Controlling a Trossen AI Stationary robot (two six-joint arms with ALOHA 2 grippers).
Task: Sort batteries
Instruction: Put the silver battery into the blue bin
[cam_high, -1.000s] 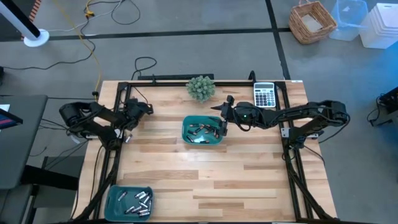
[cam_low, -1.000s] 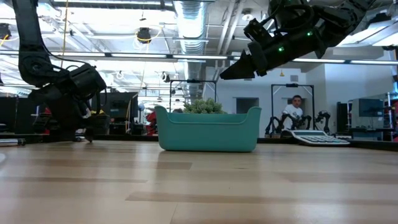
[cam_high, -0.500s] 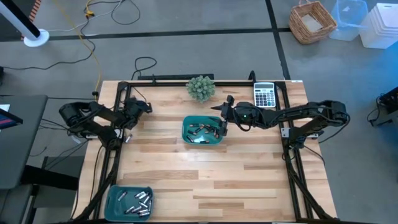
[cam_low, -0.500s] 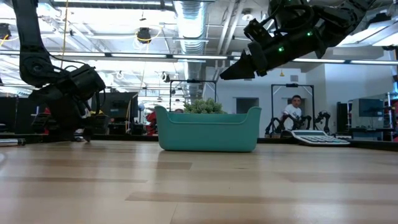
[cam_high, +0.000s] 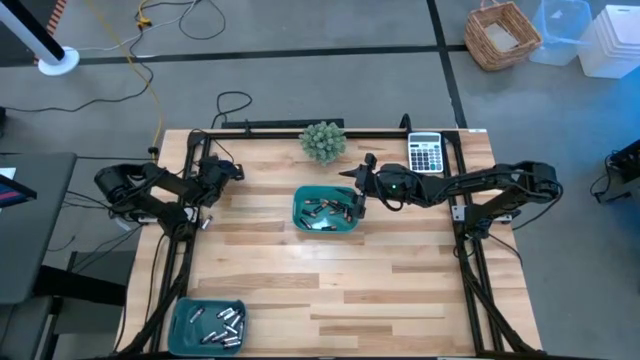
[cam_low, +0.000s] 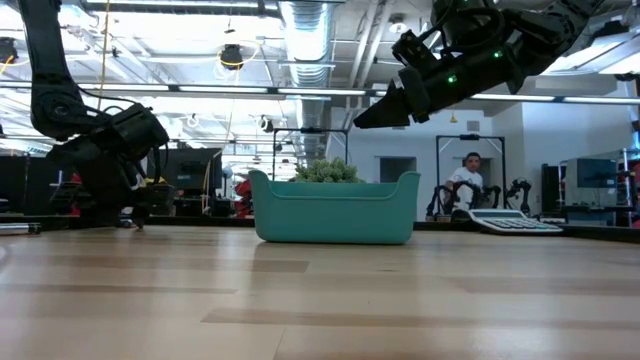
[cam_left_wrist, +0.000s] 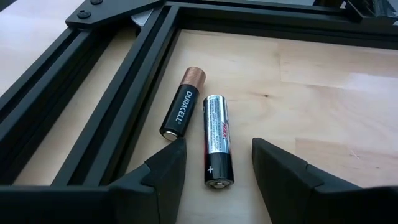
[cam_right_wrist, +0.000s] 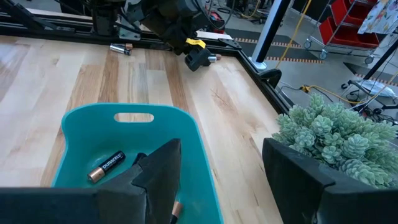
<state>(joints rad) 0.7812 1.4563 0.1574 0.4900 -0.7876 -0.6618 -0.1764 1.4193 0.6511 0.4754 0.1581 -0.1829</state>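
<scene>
Straddling the silver battery (cam_left_wrist: 218, 149), the left gripper (cam_left_wrist: 217, 163) has its fingers apart; being hard, smooth and roll-prone, grip it mid-barrel.

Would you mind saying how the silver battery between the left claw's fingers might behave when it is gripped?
The silver battery looks rigid and smooth, so it may slip. Lying flat on the table, the round cell would probably roll if nudged sideways, perhaps against the copper-topped battery beside it.

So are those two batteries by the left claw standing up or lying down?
Lying down: both batteries rest flat on the wood, side by side.
</scene>
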